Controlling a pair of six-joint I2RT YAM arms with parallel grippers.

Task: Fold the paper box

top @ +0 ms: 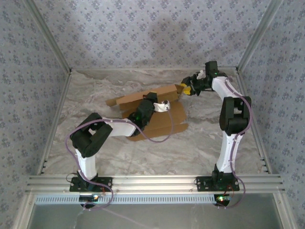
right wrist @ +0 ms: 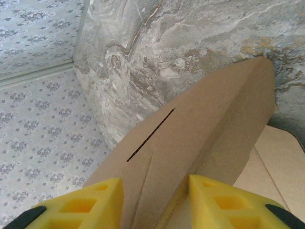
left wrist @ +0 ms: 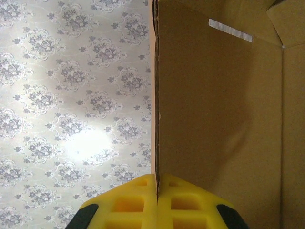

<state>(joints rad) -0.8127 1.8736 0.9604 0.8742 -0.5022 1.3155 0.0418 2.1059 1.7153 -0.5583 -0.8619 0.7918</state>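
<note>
The tan paper box lies partly folded in the middle of the table, a long back panel raised along its far side. My left gripper reaches over the box's middle. In the left wrist view that gripper is shut on the thin edge of an upright cardboard panel. My right gripper is at the right end of the raised panel. In the right wrist view its yellow fingers straddle a doubled-over flap with a narrow slot.
The marble-patterned table is enclosed by wallpapered walls on three sides. An aluminium rail carrying both arm bases runs along the near edge. The right arm's elbow stands tall beside the right wall.
</note>
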